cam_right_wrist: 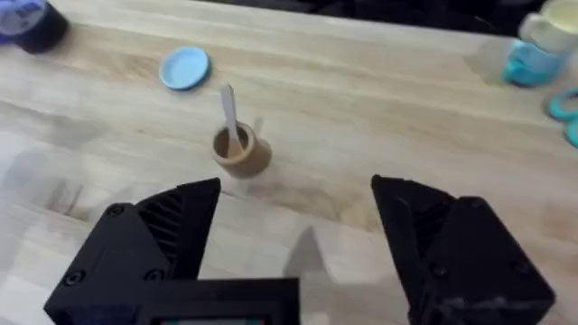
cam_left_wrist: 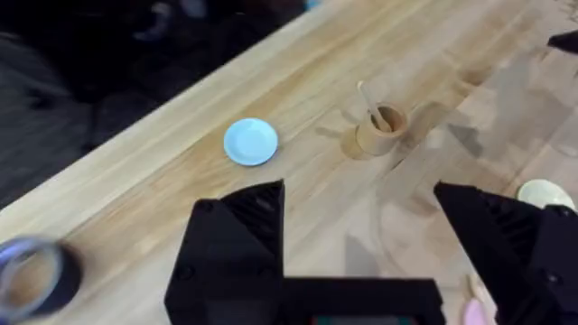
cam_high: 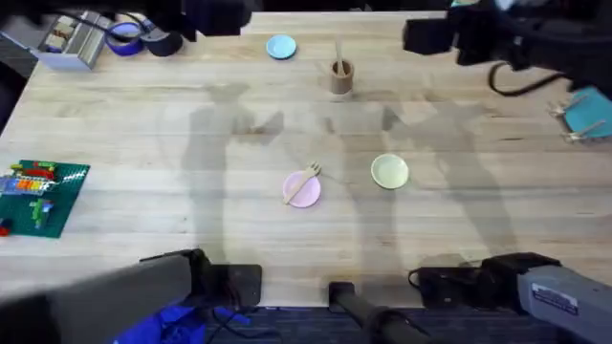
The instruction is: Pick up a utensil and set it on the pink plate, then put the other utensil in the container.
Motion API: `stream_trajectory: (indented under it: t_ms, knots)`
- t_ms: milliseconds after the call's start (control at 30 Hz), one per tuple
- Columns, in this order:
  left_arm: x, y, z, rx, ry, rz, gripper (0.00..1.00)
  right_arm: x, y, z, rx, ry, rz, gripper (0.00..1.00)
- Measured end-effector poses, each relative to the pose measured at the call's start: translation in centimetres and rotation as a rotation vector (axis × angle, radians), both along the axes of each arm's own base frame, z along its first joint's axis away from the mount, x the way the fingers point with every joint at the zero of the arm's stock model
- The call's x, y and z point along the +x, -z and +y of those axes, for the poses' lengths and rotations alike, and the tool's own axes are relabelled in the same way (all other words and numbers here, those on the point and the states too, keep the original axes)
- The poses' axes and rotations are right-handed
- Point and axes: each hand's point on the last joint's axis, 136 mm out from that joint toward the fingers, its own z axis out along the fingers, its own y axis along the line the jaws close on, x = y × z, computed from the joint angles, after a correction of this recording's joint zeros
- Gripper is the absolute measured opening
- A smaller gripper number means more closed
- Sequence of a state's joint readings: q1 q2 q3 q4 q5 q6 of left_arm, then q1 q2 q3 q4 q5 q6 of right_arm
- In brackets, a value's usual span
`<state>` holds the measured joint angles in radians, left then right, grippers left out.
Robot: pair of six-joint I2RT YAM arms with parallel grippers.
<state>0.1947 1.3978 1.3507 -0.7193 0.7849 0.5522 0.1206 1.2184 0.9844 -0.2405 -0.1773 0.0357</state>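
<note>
The pale wooden fork (cam_high: 304, 178) lies across the pink plate (cam_high: 304, 194) near the table's middle. The wooden spoon (cam_high: 338, 53) stands handle-up in the brown container (cam_high: 341, 78) at the back. In the left wrist view the container (cam_left_wrist: 379, 133) holds the spoon (cam_left_wrist: 368, 101), and a sliver of the pink plate (cam_left_wrist: 473, 313) shows. The right wrist view also shows the container (cam_right_wrist: 241, 152) and spoon (cam_right_wrist: 229, 110). My left gripper (cam_left_wrist: 361, 262) is open and empty, well clear of the cup. My right gripper (cam_right_wrist: 298, 244) is open and empty too, above the table short of the cup.
A pale green dish (cam_high: 389, 171) sits right of the pink plate. A light blue disc (cam_high: 281, 46) lies left of the container. Tape rolls (cam_high: 126, 38) and a box (cam_high: 65, 40) are at the back left, a Lego baseplate (cam_high: 40, 196) at the left edge.
</note>
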Motion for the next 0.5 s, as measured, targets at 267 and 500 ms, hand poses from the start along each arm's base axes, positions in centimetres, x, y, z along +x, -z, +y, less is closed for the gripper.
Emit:
stream_trajectory:
  t_ms: [267, 500]
  knots:
    - [-8.8, -2.8, 1.5, 0.09, -0.227, 0.093, 0.993, -4.2, -0.5, -2.9, -0.035, 0.079, 0.069, 0.996]
    - [-13.0, -2.9, 4.2, 0.164, -0.454, 0.136, 0.993, -5.7, 0.9, -3.3, -0.048, 0.088, 0.151, 0.996]
